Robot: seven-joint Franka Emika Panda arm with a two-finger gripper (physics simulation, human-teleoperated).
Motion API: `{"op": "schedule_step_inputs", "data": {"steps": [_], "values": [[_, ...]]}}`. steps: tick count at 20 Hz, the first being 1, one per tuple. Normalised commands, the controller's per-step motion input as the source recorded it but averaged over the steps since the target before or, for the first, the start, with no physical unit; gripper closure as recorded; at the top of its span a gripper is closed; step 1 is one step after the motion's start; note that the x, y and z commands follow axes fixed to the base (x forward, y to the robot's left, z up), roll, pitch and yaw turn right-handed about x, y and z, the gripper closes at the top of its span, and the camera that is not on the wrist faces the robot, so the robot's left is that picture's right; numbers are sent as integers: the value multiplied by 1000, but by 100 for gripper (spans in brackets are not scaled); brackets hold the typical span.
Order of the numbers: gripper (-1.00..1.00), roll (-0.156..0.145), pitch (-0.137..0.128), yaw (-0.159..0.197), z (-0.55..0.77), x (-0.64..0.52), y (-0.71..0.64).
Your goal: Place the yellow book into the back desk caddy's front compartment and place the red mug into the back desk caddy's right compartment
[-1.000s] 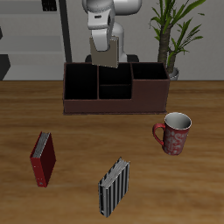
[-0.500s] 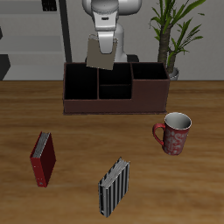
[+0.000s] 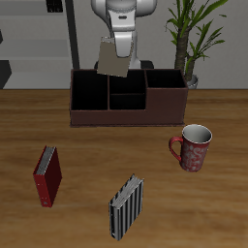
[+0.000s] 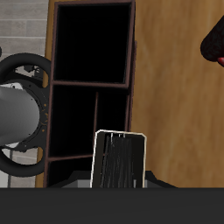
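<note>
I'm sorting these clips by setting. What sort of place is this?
Probably a simulated office or study: a wooden table carries a desk caddy, books such as the dark red book, and a red mug, with a potted plant behind.

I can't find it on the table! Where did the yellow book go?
The yellow book is up in the air, held by the gripper above the back desk caddy, over its middle sections.
</note>
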Motion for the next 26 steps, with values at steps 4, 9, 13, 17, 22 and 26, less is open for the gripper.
{"op": "schedule_step_inputs", "data": {"steps": [4,9,13,17,22,26], "values": [[100,-9,-51,95,13,93,-26],[100,67,-15,88,-208,19,198],[100,48,5,31,-103,-48,213],[100,48,-1,0,-38,2,282],[100,26,44,-10,-135,-80,109],[100,36,51,-58,-149,-141,91]]}}
